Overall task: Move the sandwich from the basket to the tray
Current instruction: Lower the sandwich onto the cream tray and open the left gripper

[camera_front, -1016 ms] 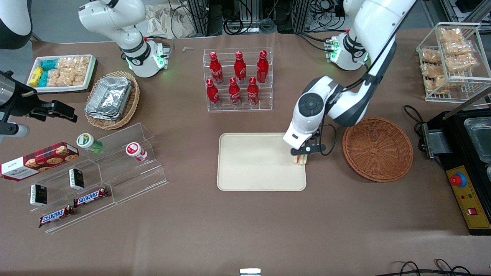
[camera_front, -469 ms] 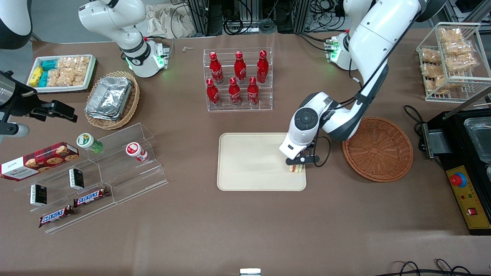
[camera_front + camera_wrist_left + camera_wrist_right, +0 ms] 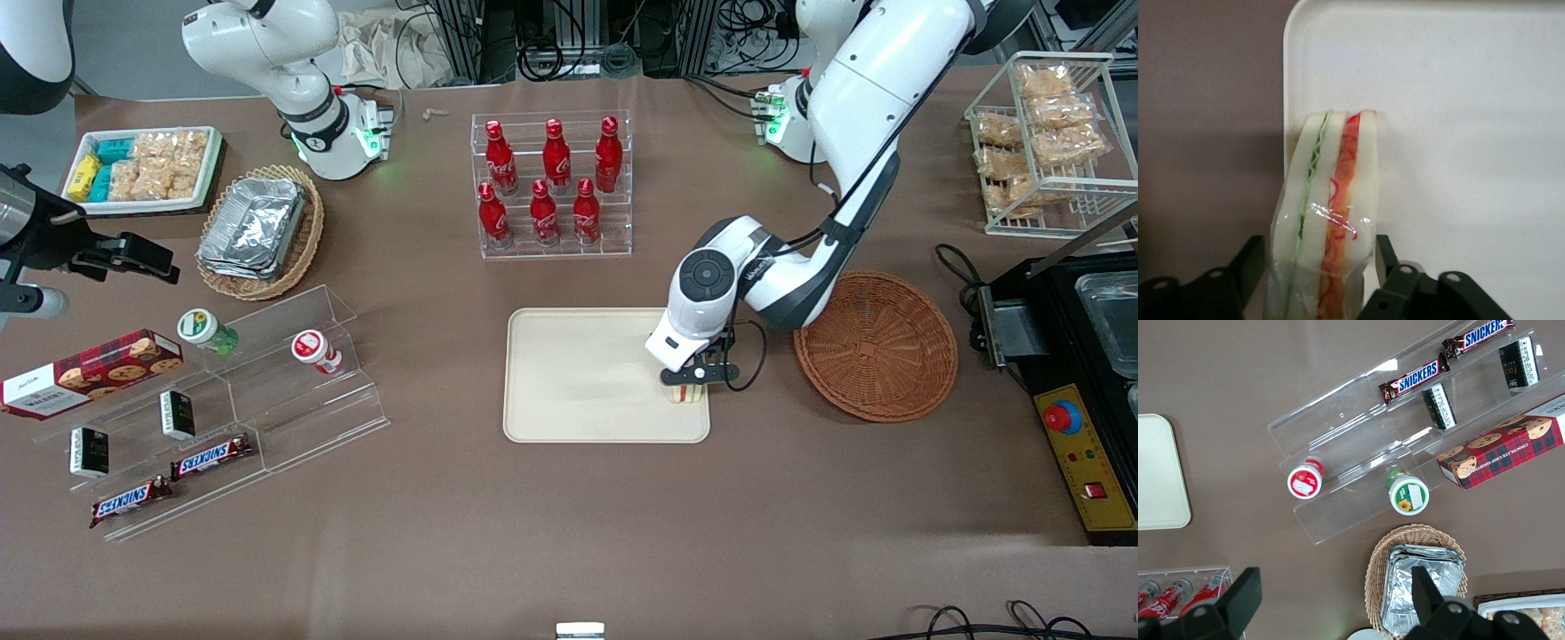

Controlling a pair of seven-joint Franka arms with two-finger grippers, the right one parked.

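Where end effector (image 3: pixel 687 382) grips, wrapped sandwich (image 3: pixel 1328 220) wedge.

Two brown-wrapped chocolate bars (image 3: pixel 1417 376) lying on the clear acrylic stepped shelf (image 3: pixel 1358 447) are showing the brand "SNICKERS" in blue letters on white, readable in both the front and right wrist views. The red tartan cardboard biscuit box (image 3: pixel 1501 450) beside the shelf is displaying the words "CHOCOLATE CHIP" along its white edge. The six red bottles (image 3: pixel 544 178) standing in the clear rack are carrying a white script logo too small to read.
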